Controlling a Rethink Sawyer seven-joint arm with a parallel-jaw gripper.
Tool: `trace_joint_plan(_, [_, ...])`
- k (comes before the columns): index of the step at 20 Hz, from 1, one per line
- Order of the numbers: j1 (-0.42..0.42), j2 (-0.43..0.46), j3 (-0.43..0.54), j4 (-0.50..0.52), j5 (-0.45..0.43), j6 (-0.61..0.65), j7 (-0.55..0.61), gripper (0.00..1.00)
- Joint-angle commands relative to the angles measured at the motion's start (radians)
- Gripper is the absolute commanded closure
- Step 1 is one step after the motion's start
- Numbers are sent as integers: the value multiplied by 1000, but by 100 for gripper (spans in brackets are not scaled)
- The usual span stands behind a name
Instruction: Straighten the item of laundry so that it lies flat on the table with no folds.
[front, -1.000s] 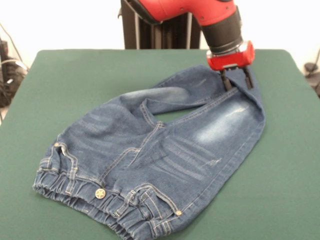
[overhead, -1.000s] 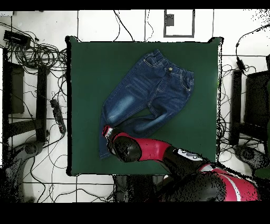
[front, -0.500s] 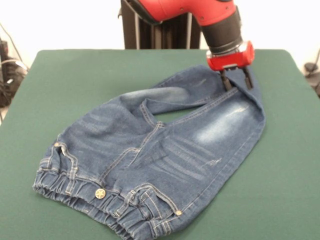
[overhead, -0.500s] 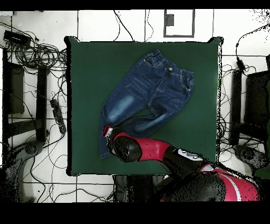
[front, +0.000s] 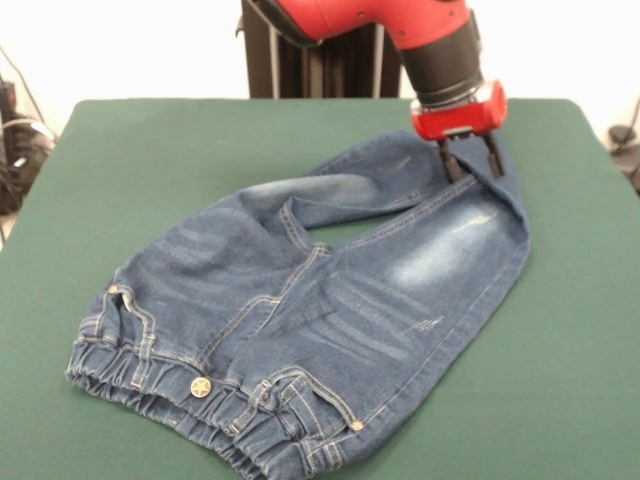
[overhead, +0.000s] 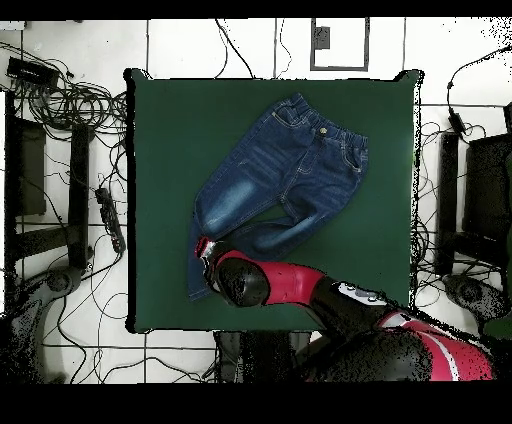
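- Denim, blue and faded pale at the thighs, took up the middle of the surface (front: 120, 160): the jeans (front: 330, 310) lay with their gathered elastic waistband (front: 170, 395) nearest the front camera, close to the front edge.
- On that waistband a brass star button (front: 201, 386) showed, with tan stitching running round the pockets beside it.
- From the waist the two legs ran back and to the right in the front view, with a small gap of green felt showing between them near the crotch.
- The nearer leg carried a whitish worn patch; the far leg lay rumpled, its cloth not flat.
- At the far right, where the legs ended, the tool (front: 470, 165) stood with its two dark fingers (front: 452, 163) pointing down and a wide gap between them, the tips at the cloth of the leg; I could not tell whether they pinched any denim.
- Above it rose the red and black arm (front: 440, 40), and behind that the dark pedestal (front: 300, 65).
- From overhead, the jeans (overhead: 280, 180) lay slantwise across the green surface (overhead: 160, 120), the arm (overhead: 270, 280) covering the leg ends.
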Motion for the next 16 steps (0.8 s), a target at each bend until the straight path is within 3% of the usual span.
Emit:
trace_joint_plan(1, [28,8,73,-7,77,-28,210,0])
trace_joint_plan(11, [58,-7,49,-4,86,-47,215,0])
trace_joint_plan(12, [64,-11,43,-3,88,-55,220,100])
trace_joint_plan(16, [66,-13,41,-2,93,-53,221,100])
